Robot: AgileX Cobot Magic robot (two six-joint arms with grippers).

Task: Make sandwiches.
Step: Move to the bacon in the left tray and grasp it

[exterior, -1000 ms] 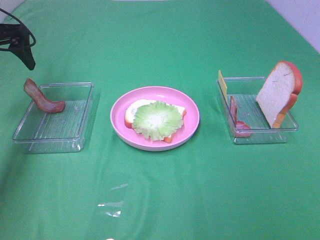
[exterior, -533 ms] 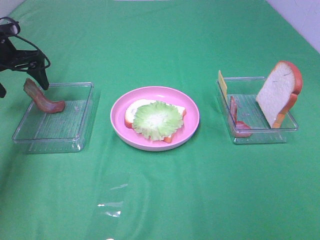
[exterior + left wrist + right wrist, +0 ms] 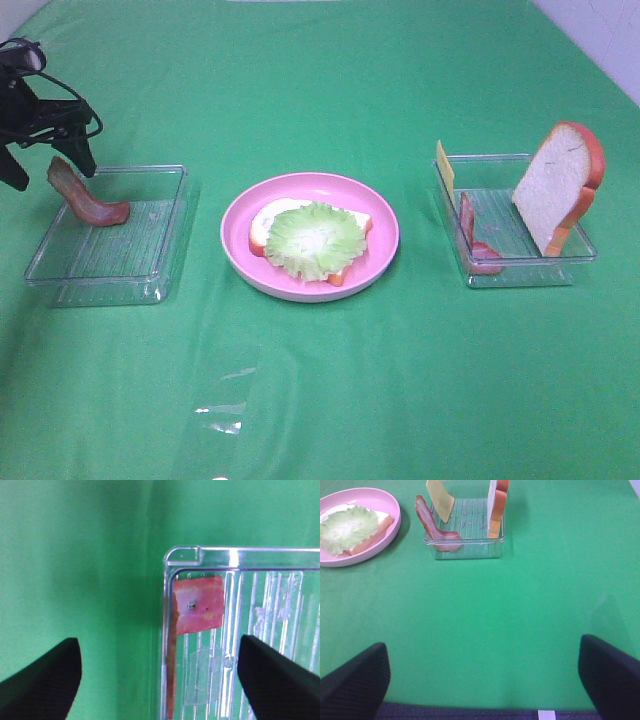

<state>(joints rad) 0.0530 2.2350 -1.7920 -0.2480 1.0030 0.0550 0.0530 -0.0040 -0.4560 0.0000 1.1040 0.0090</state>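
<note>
Two fingers (image 3: pixel 42 680) of the left tool (image 3: pixel 56 178) stand apart with nothing clenched between them; the tool is released and straddles the raised end of a bacon strip (image 3: pixel 197 605). That strip leans up against the corner of the left tray (image 3: pixel 110 285) directly under the tool, so its upper end stands clear of the tray floor and offers an edge to pinch. Whether either pad already brushes it I cannot say from the high view; the wrist view shows a gap on both sides. My reading is that the step in hand is the pick-up of this bacon, and the closing will need the strip centred so it is not pushed flat.

Further out from this tool, towards the middle of the worktop (image 3: pixel 320 400), the half-built sandwich (image 3: pixel 300 245) lies on the pink plate (image 3: pixel 300 290): one bread slice (image 3: pixel 262 228) flat, lettuce (image 3: pixel 315 238) spread over it, ready for the next layer.

Farthest away, the right tray (image 3: pixel 520 275) keeps its pieces propped on edge for easy grasping: the second bread slice (image 3: pixel 555 185), cheese (image 3: pixel 444 168) and another bacon strip (image 3: pixel 470 235). The right tool (image 3: pixel 482 680) hangs well back from that tray, released and empty.
</note>
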